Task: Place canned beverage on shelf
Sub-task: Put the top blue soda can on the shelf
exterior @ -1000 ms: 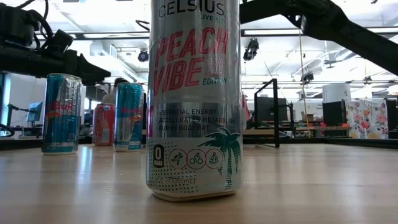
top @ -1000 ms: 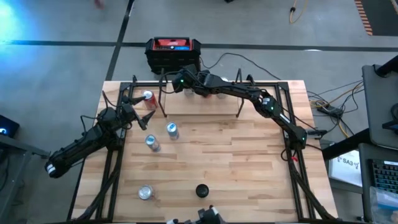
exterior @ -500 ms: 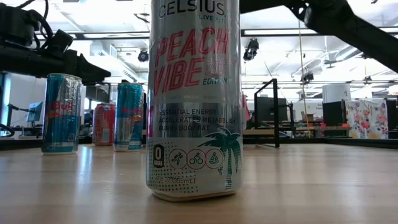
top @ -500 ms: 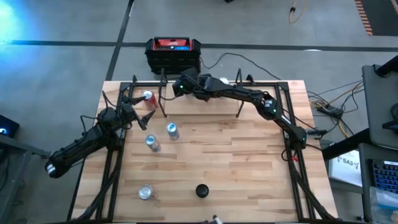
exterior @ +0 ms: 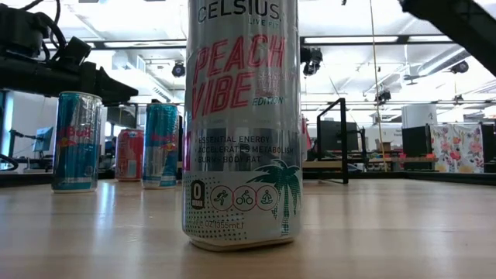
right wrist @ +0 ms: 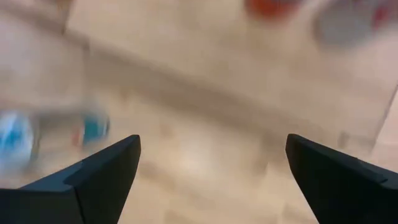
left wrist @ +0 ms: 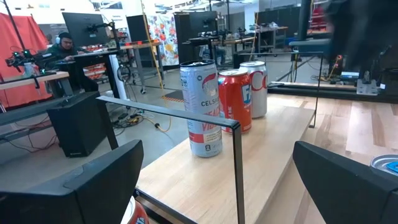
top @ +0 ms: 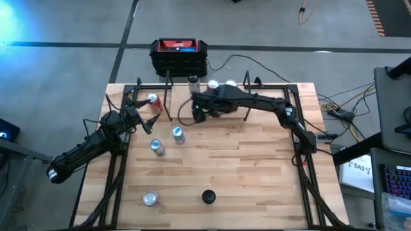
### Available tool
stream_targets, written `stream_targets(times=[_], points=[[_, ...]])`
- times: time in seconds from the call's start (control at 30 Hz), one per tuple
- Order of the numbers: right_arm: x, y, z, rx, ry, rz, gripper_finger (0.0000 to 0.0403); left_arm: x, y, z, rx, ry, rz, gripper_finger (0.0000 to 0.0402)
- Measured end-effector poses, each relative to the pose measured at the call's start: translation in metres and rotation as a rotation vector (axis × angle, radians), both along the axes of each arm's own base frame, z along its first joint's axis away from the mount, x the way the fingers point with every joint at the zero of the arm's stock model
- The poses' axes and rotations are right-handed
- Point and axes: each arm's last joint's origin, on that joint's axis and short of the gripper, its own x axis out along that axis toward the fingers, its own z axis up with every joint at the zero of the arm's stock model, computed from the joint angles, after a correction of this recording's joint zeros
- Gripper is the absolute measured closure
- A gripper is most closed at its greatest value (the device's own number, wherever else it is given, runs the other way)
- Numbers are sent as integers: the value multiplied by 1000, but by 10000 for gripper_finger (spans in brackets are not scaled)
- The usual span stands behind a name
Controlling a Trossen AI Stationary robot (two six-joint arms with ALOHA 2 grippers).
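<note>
Right gripper (top: 198,113), fingers spread wide and empty, hangs over the front edge of the shelf (top: 218,109), near its left end. Left gripper (top: 146,122), also wide open and holding nothing, waits at the table's far left beside a red can (top: 153,101).

That shelf is a pale wood plank with thin black rod uprights at both ends (it sits along the table's far edge). Three cans stand on its back edge: a tall white Celsius can (left wrist: 201,108), a red can (left wrist: 234,99) beside it, and a white-and-red can (left wrist: 254,89).

On the open tabletop (top: 257,167), two blue cans (top: 177,134) stand left of centre. A silver can (top: 150,198) and a dark-topped can (top: 208,196) stand near the front edge. The right half is bare wood.
</note>
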Motion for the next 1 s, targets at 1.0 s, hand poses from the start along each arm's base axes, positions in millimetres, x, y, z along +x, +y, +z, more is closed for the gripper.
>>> stream_targets(times=[1.0], points=[[-72,287,2,110,6,179,16,0,0,0,1,0,0,3]])
